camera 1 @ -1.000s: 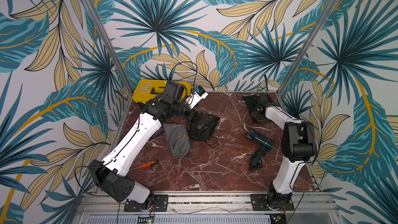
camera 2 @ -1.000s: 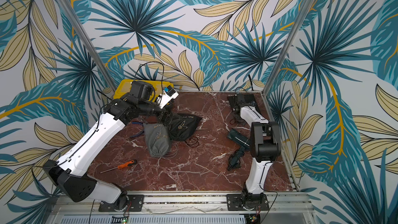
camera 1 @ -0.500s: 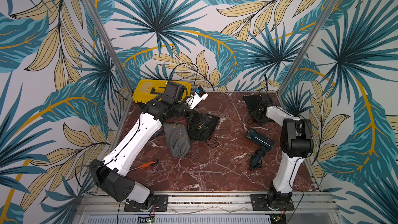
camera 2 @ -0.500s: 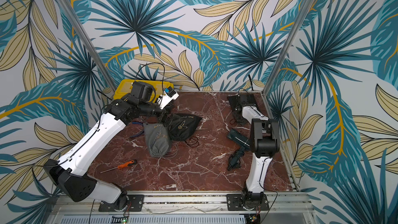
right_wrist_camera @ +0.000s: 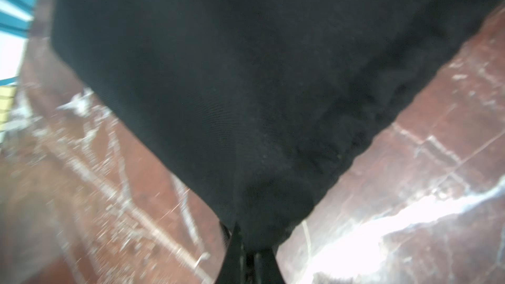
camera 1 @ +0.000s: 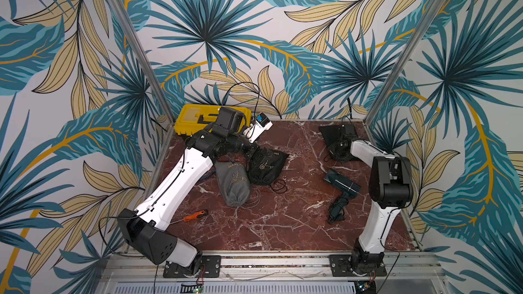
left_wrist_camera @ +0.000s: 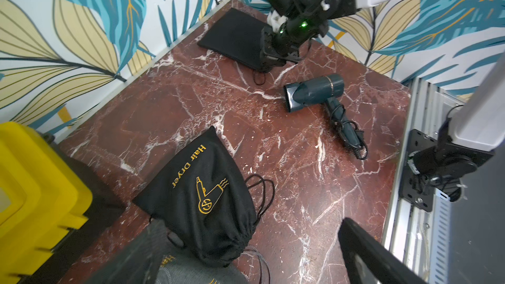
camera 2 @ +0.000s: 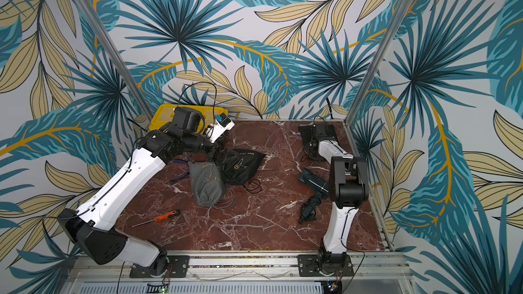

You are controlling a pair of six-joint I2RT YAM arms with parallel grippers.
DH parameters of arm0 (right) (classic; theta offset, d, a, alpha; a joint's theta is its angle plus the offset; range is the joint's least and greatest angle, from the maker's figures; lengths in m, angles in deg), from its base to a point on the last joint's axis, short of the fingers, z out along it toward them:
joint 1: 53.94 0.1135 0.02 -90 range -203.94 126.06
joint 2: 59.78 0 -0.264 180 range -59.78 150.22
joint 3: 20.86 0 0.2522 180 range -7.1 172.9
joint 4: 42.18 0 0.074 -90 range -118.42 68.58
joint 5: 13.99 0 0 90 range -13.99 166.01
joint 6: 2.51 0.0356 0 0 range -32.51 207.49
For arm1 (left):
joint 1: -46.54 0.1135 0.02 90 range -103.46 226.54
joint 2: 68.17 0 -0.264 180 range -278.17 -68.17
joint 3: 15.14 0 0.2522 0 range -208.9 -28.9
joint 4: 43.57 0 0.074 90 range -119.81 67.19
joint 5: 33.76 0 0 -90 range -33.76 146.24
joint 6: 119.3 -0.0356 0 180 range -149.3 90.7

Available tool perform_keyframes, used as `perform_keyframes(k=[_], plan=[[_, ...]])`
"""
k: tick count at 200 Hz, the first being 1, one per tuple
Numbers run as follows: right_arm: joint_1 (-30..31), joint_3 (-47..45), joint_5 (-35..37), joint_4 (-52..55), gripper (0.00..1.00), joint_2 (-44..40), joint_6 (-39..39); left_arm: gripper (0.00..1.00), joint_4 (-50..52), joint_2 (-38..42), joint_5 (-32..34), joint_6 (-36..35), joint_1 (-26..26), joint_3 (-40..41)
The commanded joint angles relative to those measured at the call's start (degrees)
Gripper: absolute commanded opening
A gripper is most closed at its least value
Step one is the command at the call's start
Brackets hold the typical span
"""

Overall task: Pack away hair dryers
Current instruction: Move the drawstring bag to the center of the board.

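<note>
- The dark teal hair dryer (camera 1: 341, 183) lies on its side on the red marble desk (camera 1: 283, 222), out in the open on the right-hand half. Its cord is bundled around the handle.
- The right pincer (left_wrist_camera: 269, 60) is at the far right corner, clenched on the edge of a flat black pouch (camera 1: 331, 134). In the right wrist view the cloth (right_wrist_camera: 246, 77) runs down to a point between the fingertips.
- The hair dryer is apart from that pincer, on the near side of it and close beside the right arm's elbow. Nothing touches it.
- The left pincer (camera 1: 254, 156) is released. Its fingers (left_wrist_camera: 366, 249) stand wide over a black drawstring bag (left_wrist_camera: 207, 195) lettered "Hair Dryer", well apart from the teal dryer.
- A grey bag (camera 1: 235, 182) lies just beside the black one.
- A yellow case (camera 1: 192, 117) sits at the far left corner.
- An orange-handled screwdriver (camera 1: 195, 215) lies near the left arm.
</note>
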State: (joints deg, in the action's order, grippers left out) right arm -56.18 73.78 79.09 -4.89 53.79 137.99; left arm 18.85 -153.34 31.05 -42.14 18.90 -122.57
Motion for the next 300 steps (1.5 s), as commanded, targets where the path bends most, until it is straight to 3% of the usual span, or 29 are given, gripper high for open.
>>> perform_keyframes(k=[1,46,90,146,182,217,234,264,300], plan=[[2.29,-2.22,-4.09,-2.72,0.00,-4.90,-0.47,0.99,-0.92,0.41,4.35,1.75,0.54,-2.99],[9.40,-6.09,-5.88,-4.40,0.00,-10.93,-0.21,1.00,-0.48,4.15,4.43,1.24,0.72,-2.81],[17.74,-11.56,-3.34,-3.78,0.00,-15.44,-1.75,0.99,1.50,7.09,2.81,0.13,0.74,-0.74],[23.59,-24.74,-4.93,-7.65,0.00,-22.30,1.84,1.00,3.32,8.92,2.92,-1.35,0.68,0.67],[28.49,-27.17,-3.69,-5.16,0.00,-25.61,2.18,0.99,3.98,9.23,2.71,-1.99,0.72,1.38],[30.78,-27.40,0.49,0.51,0.35,-29.08,1.07,1.00,4.15,7.97,3.20,-2.71,0.66,1.01],[31.56,-27.19,3.92,4.13,0.46,-32.46,-0.26,0.99,4.33,6.59,3.47,-3.10,0.61,-0.09],[32.11,-25.02,8.94,12.52,0.52,-36.97,-1.90,0.99,5.22,3.50,3.13,-3.18,0.66,-3.75],[32.63,-28.33,16.88,21.70,0.55,-47.18,2.12,0.99,5.22,1.94,1.44,-3.24,0.65,-7.77]])
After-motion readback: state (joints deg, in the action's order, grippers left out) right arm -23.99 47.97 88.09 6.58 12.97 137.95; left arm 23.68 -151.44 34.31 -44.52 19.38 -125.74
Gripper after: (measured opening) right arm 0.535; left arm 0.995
